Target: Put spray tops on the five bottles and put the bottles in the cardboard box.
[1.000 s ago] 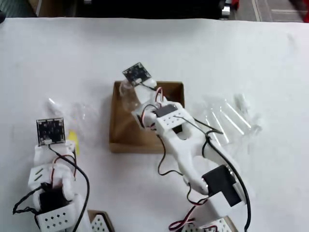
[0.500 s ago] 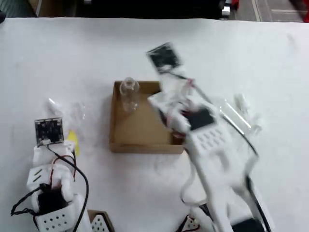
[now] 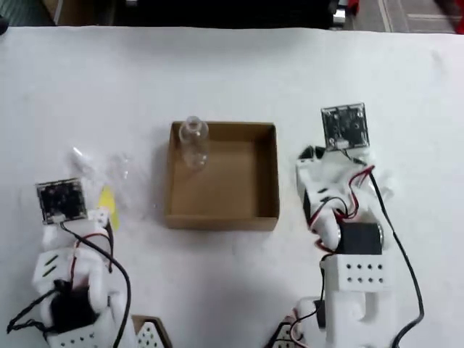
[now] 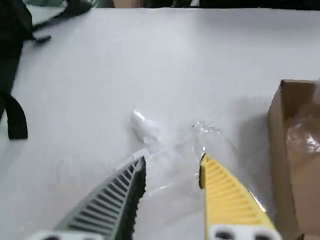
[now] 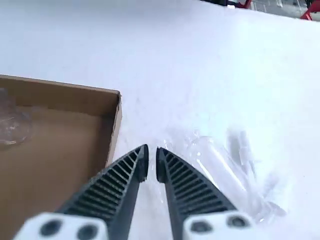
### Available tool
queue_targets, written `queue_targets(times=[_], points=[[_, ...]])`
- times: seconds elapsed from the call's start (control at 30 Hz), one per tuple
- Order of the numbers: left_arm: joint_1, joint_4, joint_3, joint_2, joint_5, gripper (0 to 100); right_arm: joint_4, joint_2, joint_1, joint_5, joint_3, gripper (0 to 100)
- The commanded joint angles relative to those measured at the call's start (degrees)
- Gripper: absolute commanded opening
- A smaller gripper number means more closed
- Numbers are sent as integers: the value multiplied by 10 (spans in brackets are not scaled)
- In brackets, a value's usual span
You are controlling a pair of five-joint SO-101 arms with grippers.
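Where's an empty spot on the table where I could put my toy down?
Bare: the wide strip of table beyond the cardboard box, and the patch in front of it between the left arm and right arm. Crowded: clear plastic bits by the left gripper, clear bottles by the right gripper, and the box corner holding one bottle.

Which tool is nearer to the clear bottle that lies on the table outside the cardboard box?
Right. The right tool is just beside that bottle, between it and the cardboard box. The left tool is at the far side of the box, well away.
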Motion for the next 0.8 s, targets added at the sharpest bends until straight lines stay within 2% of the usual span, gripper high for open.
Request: queue_targets(times=[0.0, 0.1, 0.2, 0.27, 0.4, 0.47, 0.63, 0.77], points=[[36, 32, -158, 0, -48, 168, -128, -11, 15, -5, 84, 18], [36, 32, -222, 9, -67, 168, -219, -15, 14, -5, 150, 18], [35, 11, -276, 84, -73, 168, -257, -15, 2, -5, 178, 18], [22, -4, -321, 174, -69, 168, -259, -15, 1, -5, 181, 18], [0, 1, -451, 405, 6, 168, -259, -15, 1, -5, 182, 18], [-15, 36, -534, 517, 43, 168, -259, -15, 1, -5, 183, 18], [-53, 209, -766, 764, 162, 168, -262, -11, 1, -5, 183, 18], [-50, 259, -891, 960, 204, 168, -262, -11, 1, -5, 184, 18]])
